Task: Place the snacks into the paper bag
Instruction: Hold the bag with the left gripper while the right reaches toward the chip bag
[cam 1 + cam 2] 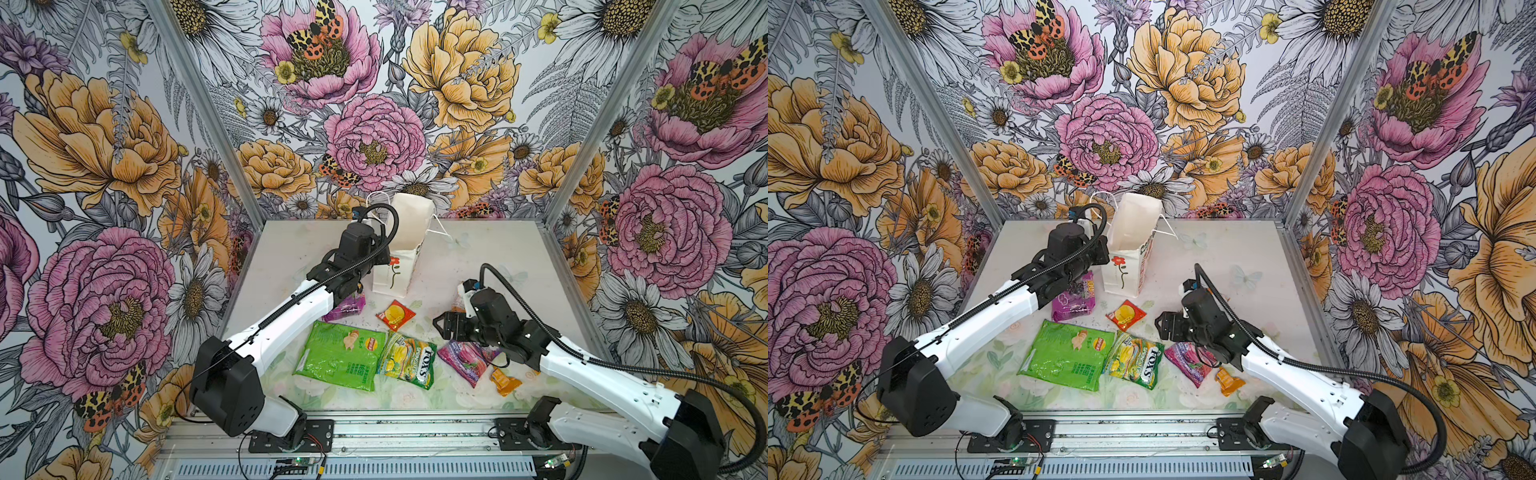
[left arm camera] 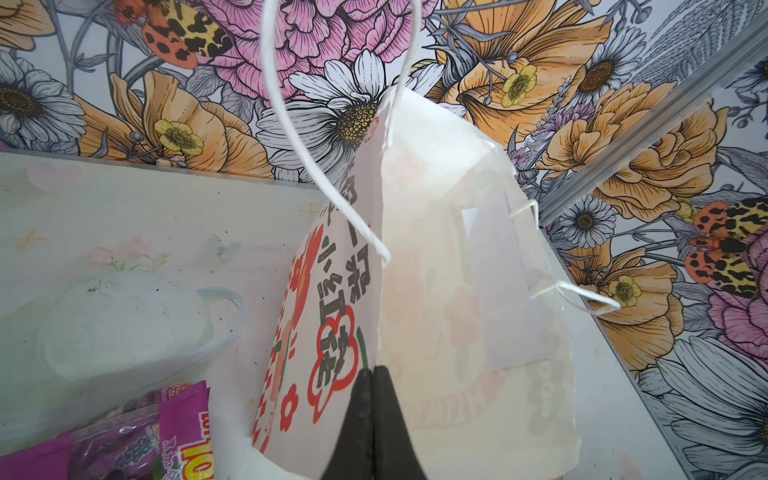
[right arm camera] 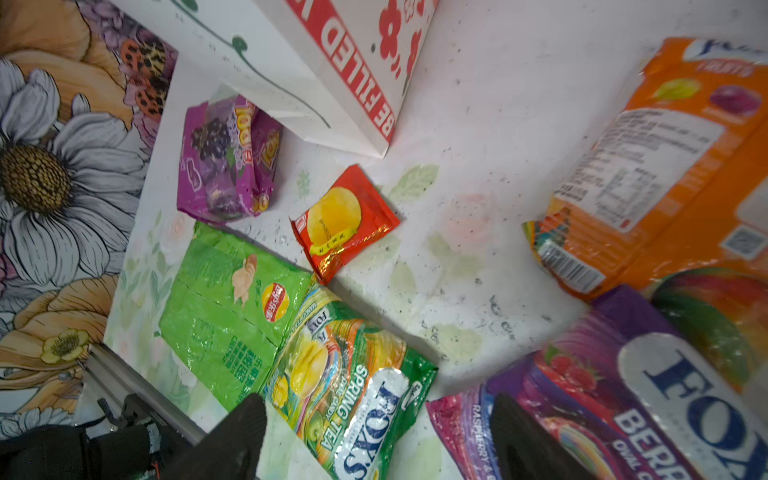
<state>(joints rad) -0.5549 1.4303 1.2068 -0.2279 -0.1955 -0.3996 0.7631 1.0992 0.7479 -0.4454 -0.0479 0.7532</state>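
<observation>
Several snacks (image 1: 336,357) near paper bag (image 1: 392,276) (red-flowered)

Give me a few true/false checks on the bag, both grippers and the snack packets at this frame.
1. The paper bag stands upright with its mouth open. True.
2. The right gripper is shut on the red sachet. False: it is open and empty, and the sachet lies on the table.
3. The left gripper is shut on the bag's rim. True.
4. The green Lay's packet is in the bag. False: it lies flat on the table, with the FOX'S Spring Tea packet at its edge.
</observation>
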